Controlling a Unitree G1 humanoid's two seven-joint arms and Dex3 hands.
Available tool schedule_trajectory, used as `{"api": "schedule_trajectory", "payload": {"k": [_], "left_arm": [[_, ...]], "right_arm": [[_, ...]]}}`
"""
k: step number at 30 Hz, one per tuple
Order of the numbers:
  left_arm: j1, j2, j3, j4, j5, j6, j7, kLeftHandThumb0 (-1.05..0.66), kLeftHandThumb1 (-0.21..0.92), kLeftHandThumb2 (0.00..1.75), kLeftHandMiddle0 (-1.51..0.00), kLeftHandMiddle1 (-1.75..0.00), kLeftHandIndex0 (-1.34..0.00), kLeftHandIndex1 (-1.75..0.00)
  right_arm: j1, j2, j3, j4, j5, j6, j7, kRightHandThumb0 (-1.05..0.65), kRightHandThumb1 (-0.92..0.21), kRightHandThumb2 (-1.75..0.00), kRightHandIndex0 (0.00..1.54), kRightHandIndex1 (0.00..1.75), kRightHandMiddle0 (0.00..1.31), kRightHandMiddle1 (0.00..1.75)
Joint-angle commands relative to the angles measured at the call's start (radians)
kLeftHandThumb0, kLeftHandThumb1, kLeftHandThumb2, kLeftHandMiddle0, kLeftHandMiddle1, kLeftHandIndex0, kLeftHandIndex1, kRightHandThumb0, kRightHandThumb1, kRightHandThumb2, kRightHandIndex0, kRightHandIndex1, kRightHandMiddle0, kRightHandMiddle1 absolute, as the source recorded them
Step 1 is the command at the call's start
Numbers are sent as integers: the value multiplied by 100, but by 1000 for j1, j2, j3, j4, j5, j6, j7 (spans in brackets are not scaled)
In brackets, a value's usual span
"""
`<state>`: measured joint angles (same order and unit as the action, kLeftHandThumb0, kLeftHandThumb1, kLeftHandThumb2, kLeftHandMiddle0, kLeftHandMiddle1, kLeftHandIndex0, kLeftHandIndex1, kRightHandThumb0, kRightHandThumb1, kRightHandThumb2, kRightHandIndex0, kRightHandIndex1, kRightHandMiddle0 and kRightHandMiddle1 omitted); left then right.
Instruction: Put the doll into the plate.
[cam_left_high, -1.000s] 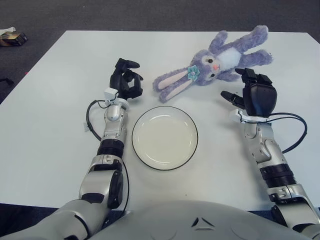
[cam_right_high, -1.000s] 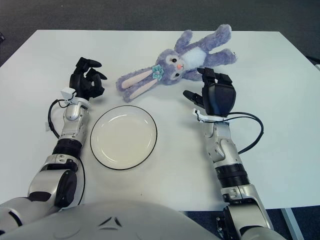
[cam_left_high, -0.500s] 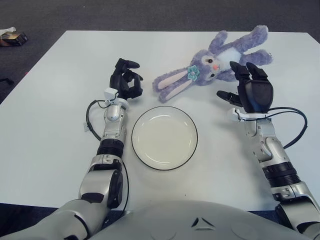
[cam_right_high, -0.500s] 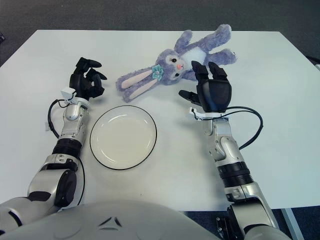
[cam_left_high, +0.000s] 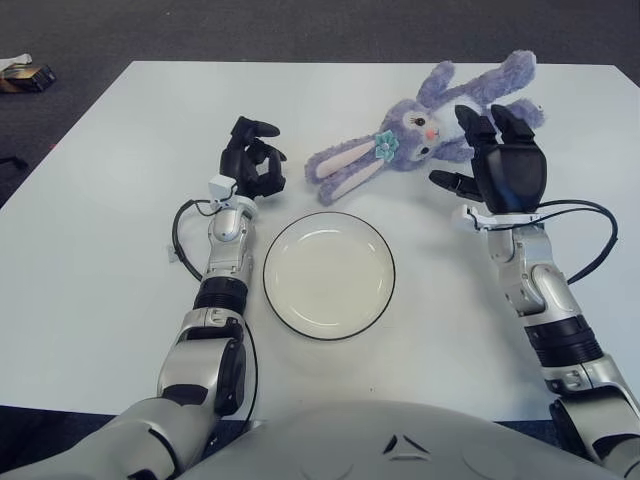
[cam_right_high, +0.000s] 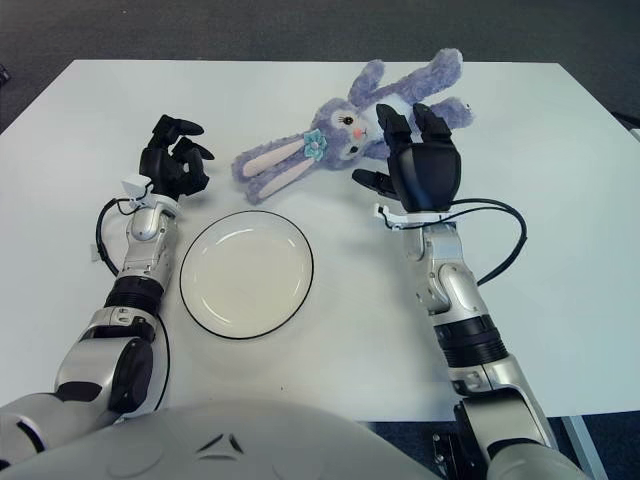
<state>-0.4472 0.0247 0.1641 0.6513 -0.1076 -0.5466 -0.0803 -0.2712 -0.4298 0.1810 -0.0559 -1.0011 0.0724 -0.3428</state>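
Nothing of the task is done yet: the plush rabbit doll (cam_left_high: 430, 115) lies on the counter (cam_left_high: 100, 220) beyond the empty plate (cam_left_high: 329, 275), approached by the open-fingered right robot hand (cam_left_high: 505, 170), while the curled left robot hand (cam_left_high: 250, 165) holds nothing beside the plate.

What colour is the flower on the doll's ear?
Teal, on the purple doll; its flower shows best in the left eye view.

A white table (cam_left_high: 90, 260) stands on dark carpet (cam_left_high: 300, 25).
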Motion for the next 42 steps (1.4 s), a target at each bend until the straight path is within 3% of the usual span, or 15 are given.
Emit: {"api": "schedule_trajectory", "payload": {"k": [1, 2, 4, 9, 20, 24, 42], "left_arm": [[63, -9, 1, 56, 4, 7, 11, -14, 62, 86, -63, -175, -37, -156], [63, -9, 1, 57, 5, 7, 12, -21, 73, 69, -69, -175, -36, -158], [62, -9, 1, 59, 5, 6, 13, -28, 82, 54, -74, -175, -35, -160], [58, -8, 2, 68, 6, 7, 18, -34, 91, 40, -79, -175, -35, -160], [50, -7, 4, 85, 6, 5, 22, -35, 92, 36, -80, -175, -37, -158], [47, -8, 4, 92, 4, 6, 24, -35, 92, 36, -80, -175, -37, -158], [42, -8, 5, 114, 4, -4, 27, -35, 92, 35, -80, -174, -38, -157]], "right_arm": [[-30, -14, 5, 3, -6, 7, 35, -64, -92, -28, 35, 0, 37, 8], [-33, -14, 6, 5, -5, 8, 40, -64, -92, -26, 35, 0, 37, 8], [-34, -14, 6, 5, -5, 10, 45, -64, -92, -25, 35, 0, 37, 7], [-76, -7, 18, 37, 6, 34, 115, -63, -92, -22, 35, 0, 38, 7], [-131, -5, 31, 102, 12, 45, 139, -62, -92, -21, 35, 0, 38, 6], [-203, 2, 42, 166, 8, 95, 207, -63, -92, -20, 35, 0, 38, 5], [-300, -6, 104, 301, -27, 141, 191, -66, -92, -15, 35, 0, 37, 3]]}}
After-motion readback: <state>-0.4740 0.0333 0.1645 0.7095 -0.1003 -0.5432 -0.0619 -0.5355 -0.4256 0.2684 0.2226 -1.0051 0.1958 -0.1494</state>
